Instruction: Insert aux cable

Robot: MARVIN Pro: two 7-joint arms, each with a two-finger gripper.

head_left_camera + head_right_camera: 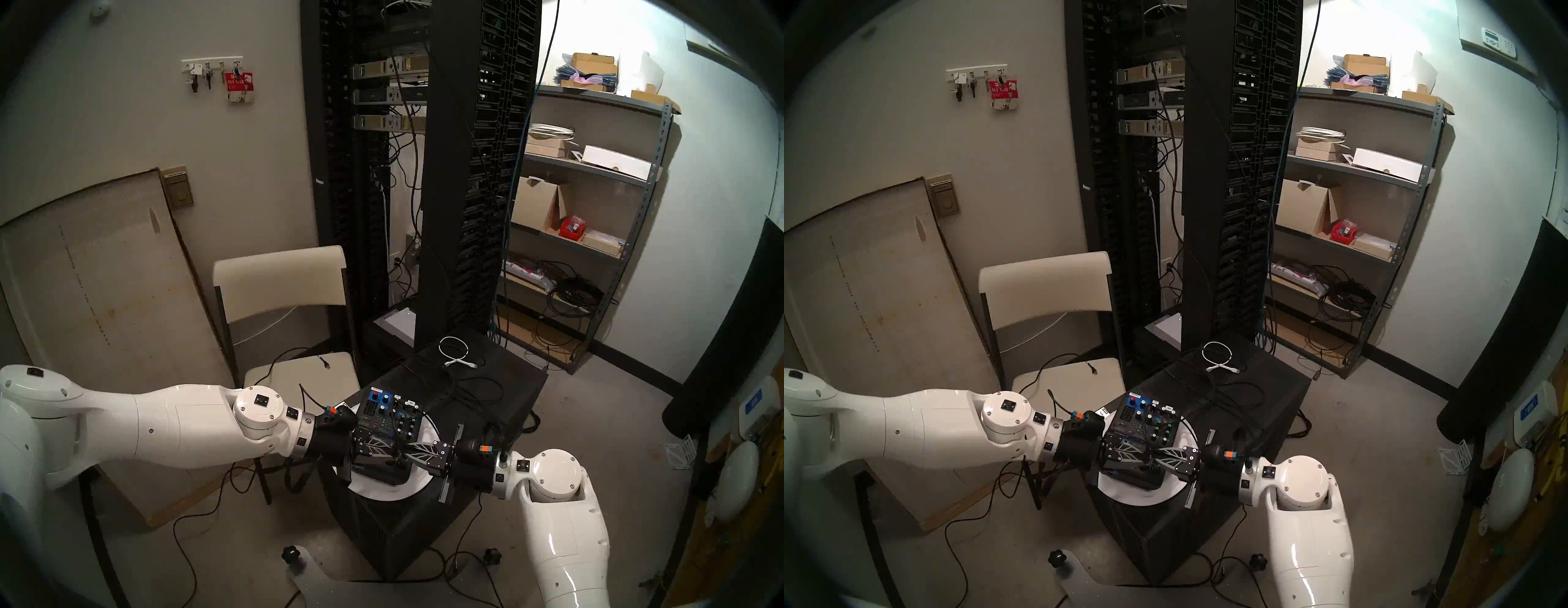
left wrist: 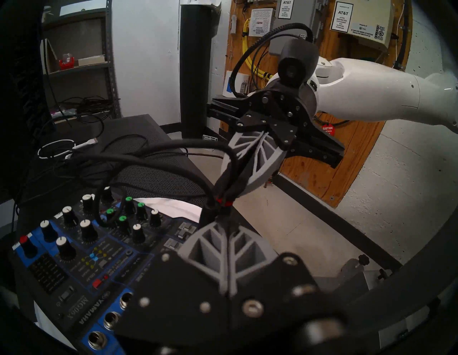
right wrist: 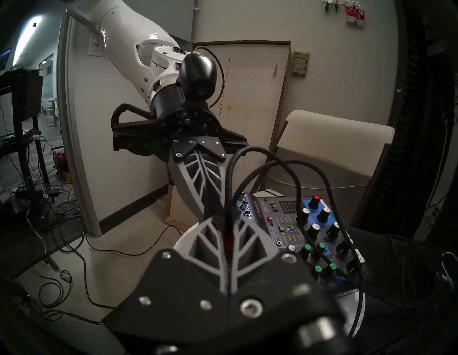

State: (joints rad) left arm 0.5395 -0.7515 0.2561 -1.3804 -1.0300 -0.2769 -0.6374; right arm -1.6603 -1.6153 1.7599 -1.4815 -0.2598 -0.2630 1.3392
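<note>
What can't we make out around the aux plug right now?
- Jack tip of the aux cable: hidden where the left gripper and right gripper meet, both wrist views.
- Whether the left gripper also pinches the plug: its own fingers cover that.
- Head views: plug too small and dark.
- Front jacks of the mixer: partly behind the left gripper's mount, left wrist view.

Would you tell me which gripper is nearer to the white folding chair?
Left. The left gripper reaches over the mixer from the chair's side; the right gripper meets it tip to tip from the far side.
</note>
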